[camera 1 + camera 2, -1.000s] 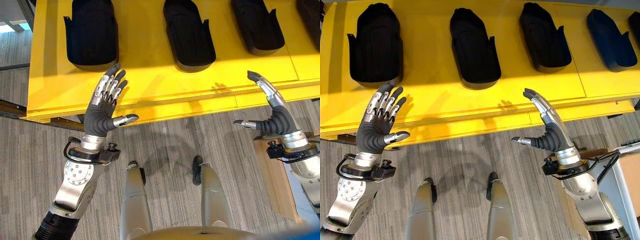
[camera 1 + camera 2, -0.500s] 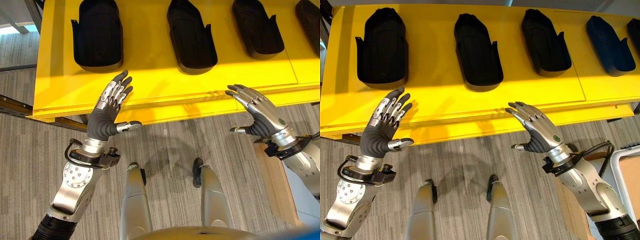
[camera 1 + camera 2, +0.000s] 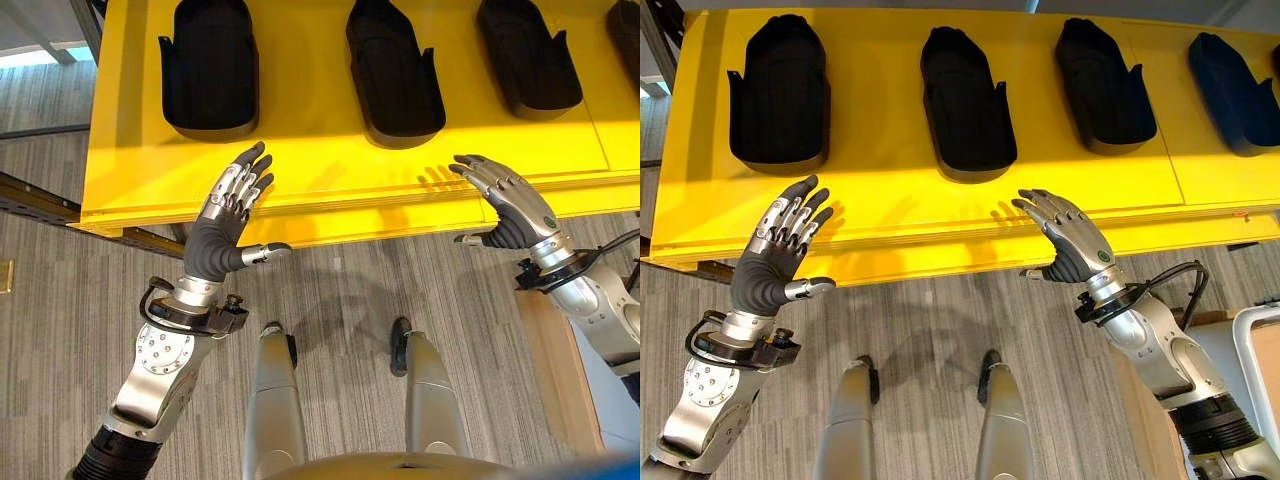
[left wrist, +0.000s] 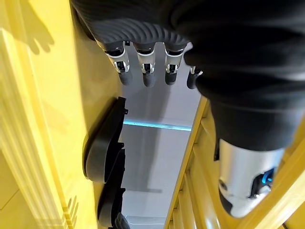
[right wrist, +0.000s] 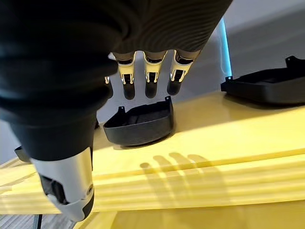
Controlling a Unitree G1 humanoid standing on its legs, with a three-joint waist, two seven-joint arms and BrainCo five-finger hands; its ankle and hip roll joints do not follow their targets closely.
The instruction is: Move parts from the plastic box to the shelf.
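Reaching forward, the right robot hand (image 3: pixel 1072 236) now hovers palm-down over the yellow shelf (image 3: pixel 320 170) edge, fingers spread, empty. Left robot hand (image 3: pixel 222 225) stays raised, open, empty. Black parts (image 3: pixel 967 104) sit on the shelf.

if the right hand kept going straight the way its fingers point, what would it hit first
Probably the middle black part on the yellow shelf. The right hand hangs open over the shelf's front edge, fingers aimed toward it; depth is unclear.

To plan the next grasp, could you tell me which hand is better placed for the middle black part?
Probably the right hand: open, it hovers over the shelf edge, just before that part. The open left hand is nearer the leftmost part.
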